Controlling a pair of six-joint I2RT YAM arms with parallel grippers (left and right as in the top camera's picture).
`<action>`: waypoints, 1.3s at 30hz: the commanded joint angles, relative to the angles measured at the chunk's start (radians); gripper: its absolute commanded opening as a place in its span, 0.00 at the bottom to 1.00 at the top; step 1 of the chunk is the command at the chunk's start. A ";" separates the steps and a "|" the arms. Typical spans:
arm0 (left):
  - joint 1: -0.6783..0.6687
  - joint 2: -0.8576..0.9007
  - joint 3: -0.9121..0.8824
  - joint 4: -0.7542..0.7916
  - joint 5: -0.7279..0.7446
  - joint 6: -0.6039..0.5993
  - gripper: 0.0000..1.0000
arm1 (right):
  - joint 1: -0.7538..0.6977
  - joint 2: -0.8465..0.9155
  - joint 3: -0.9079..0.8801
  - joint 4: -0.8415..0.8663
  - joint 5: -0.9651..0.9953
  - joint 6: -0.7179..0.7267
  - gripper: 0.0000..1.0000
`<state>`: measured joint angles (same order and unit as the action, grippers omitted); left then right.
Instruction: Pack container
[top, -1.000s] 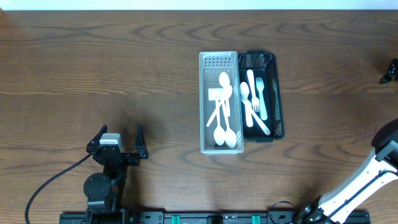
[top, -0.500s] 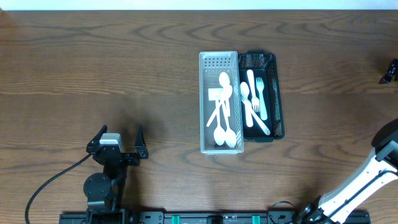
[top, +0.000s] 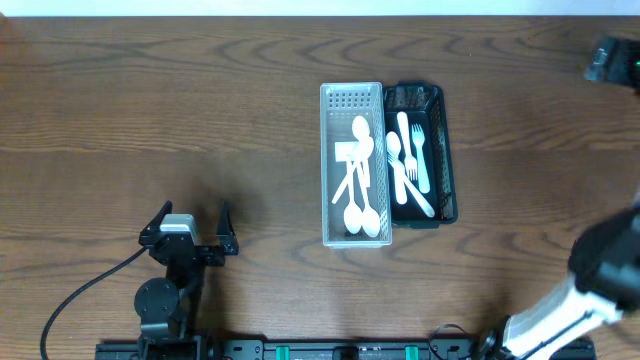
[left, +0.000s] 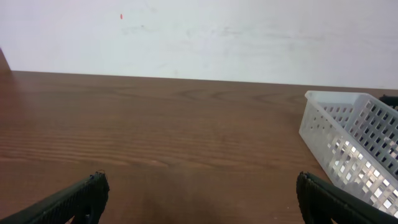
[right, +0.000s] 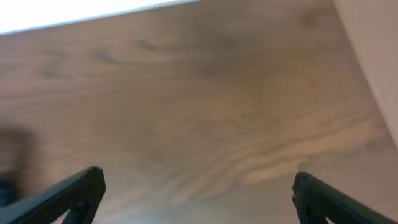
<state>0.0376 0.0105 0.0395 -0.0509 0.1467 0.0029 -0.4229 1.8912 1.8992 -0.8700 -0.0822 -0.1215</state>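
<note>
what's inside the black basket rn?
The black basket holds white plastic forks and at least one spoon, lying loosely. They overlap, so an exact count and anything beneath them cannot be seen.

Table (top: 150, 110): dark brown wood grain, one continuous top. Directly on it, right of centre: white perforated plastic basket (top: 326, 160), long side running front to back; black mesh basket (top: 451, 150), parallel, touching its right side, somewhat shorter.

Clear perforated bin (top: 352, 100) holding white spoons (top: 362, 218), touching black mesh bin (top: 443, 130) (white forks (top: 417, 160) inside); both upright, well ahead-right of left hand (top: 193, 218).
</note>
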 joint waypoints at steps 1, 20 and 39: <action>0.005 -0.005 -0.033 -0.011 -0.012 -0.005 0.98 | 0.056 -0.265 -0.229 0.097 -0.027 0.033 0.99; 0.005 -0.005 -0.033 -0.011 -0.012 -0.005 0.98 | 0.424 -1.509 -1.213 0.433 -0.015 -0.014 0.99; 0.005 -0.005 -0.033 -0.011 -0.012 -0.005 0.98 | 0.444 -1.886 -1.796 0.906 -0.017 0.091 0.99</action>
<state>0.0376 0.0105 0.0357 -0.0471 0.1413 0.0025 0.0116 0.0162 0.1375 0.0132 -0.0998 -0.0734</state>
